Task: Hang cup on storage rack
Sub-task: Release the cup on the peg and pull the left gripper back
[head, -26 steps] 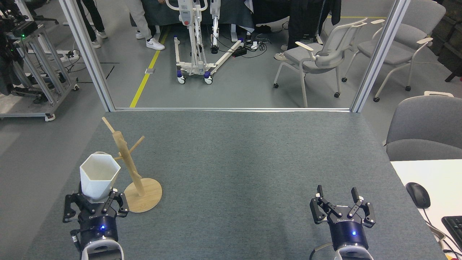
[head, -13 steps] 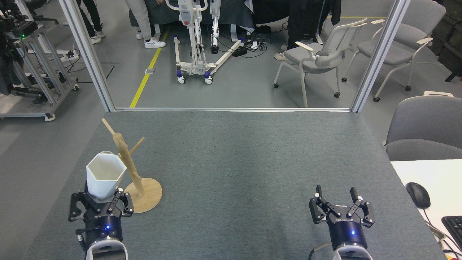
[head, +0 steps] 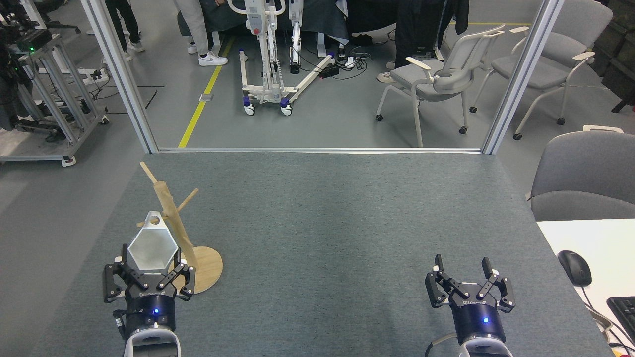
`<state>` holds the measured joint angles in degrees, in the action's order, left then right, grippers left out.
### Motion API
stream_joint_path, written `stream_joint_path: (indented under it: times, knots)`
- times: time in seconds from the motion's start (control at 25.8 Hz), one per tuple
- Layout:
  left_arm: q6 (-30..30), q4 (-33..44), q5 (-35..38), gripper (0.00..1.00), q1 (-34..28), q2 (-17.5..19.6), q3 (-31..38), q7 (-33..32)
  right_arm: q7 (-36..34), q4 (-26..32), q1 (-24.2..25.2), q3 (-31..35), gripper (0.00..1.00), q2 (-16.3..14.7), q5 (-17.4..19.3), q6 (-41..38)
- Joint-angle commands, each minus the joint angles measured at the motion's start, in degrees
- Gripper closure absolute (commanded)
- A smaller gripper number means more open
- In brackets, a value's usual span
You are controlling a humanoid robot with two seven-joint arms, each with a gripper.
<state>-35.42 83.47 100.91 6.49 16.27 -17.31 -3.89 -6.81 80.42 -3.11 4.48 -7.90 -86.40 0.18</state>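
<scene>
The cup hangs by its handle on a peg of the storage rack, just released by the left end effector [head: 149, 278]; right end effector [head: 469, 285] spread, idle.

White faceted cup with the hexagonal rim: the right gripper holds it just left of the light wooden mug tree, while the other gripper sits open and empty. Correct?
Not quite. The head view shows the left gripper open, having just released the white faceted cup on the light wooden mug tree. The right gripper is also open and empty.
</scene>
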Motion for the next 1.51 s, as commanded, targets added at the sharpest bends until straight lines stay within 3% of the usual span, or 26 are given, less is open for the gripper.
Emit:
stream_joint_path:
  times: [0.0,0.7,0.97,1.08,1.2,1.47]
  knots:
    - [0.4,-0.1,0.0,0.00,0.0,0.0,0.0,-0.1,0.0,0.0,0.1,0.0,0.01,-0.2,0.0,0.0]
    - [2.0,-4.1,-1.2,0.00,-5.7,-2.1,-4.9,-0.9,-0.4,1.0,-0.4,0.4,0.01,-0.6,1.0,0.0]
    - [2.6,3.8,-7.9,0.00,-13.5,-4.5,-11.1,-0.2,-0.5,0.9,-0.1,1.1,0.01,-1.0,1.1,0.0]
    - [8.4,8.5,-10.6,0.00,-13.9,-6.5,-13.3,0.2,-0.5,1.0,-0.2,1.2,0.01,-1.1,1.1,0.1]
    - [14.2,11.4,-14.2,0.00,-13.2,-11.3,-13.3,1.3,-0.5,1.1,-0.3,1.8,0.01,-1.4,1.1,0.1]
    - [23.0,13.5,-15.3,0.00,-4.9,-16.6,-10.7,2.7,-0.3,2.3,-0.1,2.5,0.01,-1.4,4.7,0.1]
